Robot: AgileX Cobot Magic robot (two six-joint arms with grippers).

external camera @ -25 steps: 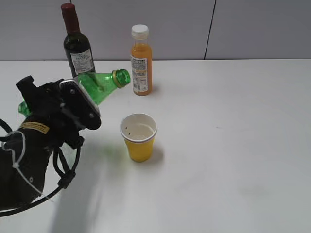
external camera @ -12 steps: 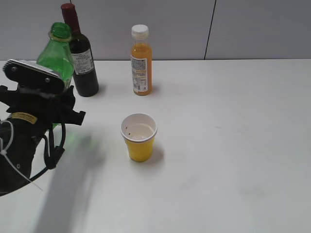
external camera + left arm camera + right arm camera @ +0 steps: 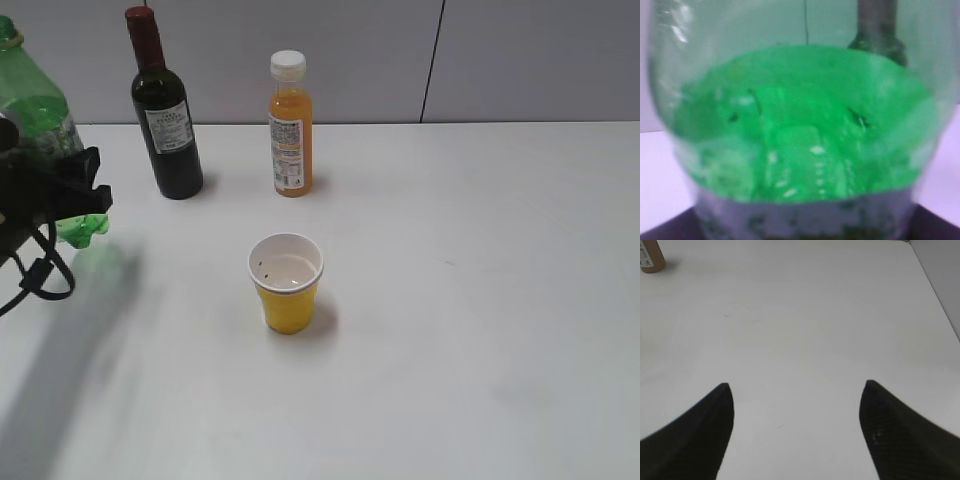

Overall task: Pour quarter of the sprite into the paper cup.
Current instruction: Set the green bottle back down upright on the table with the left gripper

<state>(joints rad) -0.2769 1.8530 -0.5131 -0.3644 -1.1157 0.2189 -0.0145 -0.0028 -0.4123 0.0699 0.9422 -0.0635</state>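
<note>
The sprite [image 3: 38,110], a green bottle with no cap on, stands nearly upright at the far left edge, its bumpy base just above the table. My left gripper [image 3: 55,195] is shut on its lower body. In the left wrist view the sprite [image 3: 800,125] fills most of the frame, and the fingertips show at the bottom corners. The yellow paper cup [image 3: 286,283] stands upright in the middle of the table, well to the right of the bottle, with a little liquid inside. My right gripper [image 3: 797,390] hangs open over bare table, nothing between its fingers; it is outside the exterior view.
A dark wine bottle [image 3: 165,110] with a red cap stands at the back left, close to the sprite. An orange juice bottle [image 3: 290,125] with a white cap stands behind the cup. The table's right edge [image 3: 935,295] shows in the right wrist view.
The left gripper swung the sprite from tilted toward the cup back to upright and carried it left, away from the cup. The cup and other bottles stayed put.
</note>
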